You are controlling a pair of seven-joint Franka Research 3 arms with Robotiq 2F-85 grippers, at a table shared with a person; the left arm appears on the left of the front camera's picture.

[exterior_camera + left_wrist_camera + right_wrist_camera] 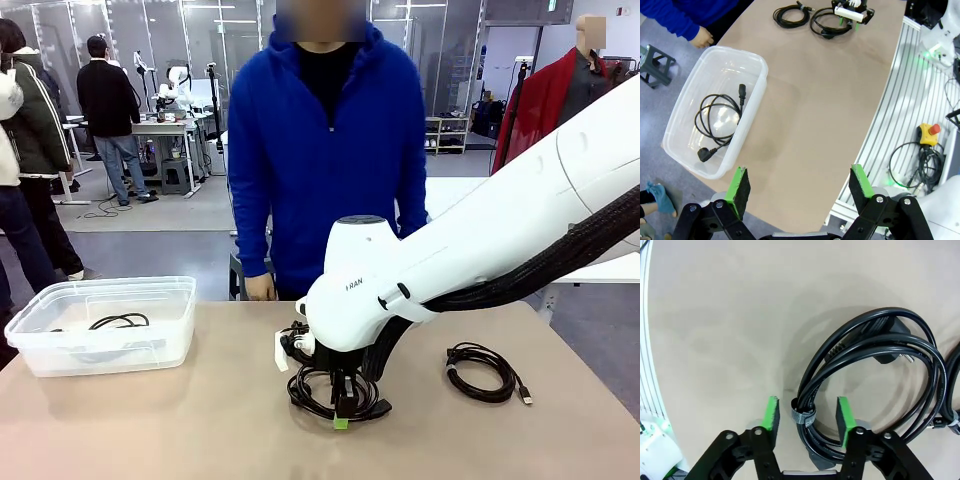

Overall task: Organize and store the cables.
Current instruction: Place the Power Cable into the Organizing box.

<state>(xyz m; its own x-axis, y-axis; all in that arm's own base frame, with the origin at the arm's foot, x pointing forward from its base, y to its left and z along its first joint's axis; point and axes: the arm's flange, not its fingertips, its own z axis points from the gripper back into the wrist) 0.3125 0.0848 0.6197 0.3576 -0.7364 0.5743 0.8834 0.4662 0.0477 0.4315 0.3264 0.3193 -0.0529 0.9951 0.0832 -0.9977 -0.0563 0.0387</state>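
My right gripper (342,415) is down on the table at the middle, open, its green pads (771,415) standing either side of the strapped part of a coiled black cable (875,340) without touching it. That coil (310,392) lies flat under the wrist. A second coiled cable (482,372) with a USB plug lies to the right. A third cable (120,321) rests loose in the clear plastic bin (110,290). My left gripper (799,187) hangs open and empty, high above the table's near edge beside the bin (760,90).
A person in a blue hoodie stands at the far side, one hand (260,288) at the table edge behind my right arm. Bare tabletop lies between the bin and the coils. In the left wrist view a rail with a red stop button (930,132) runs off the table.
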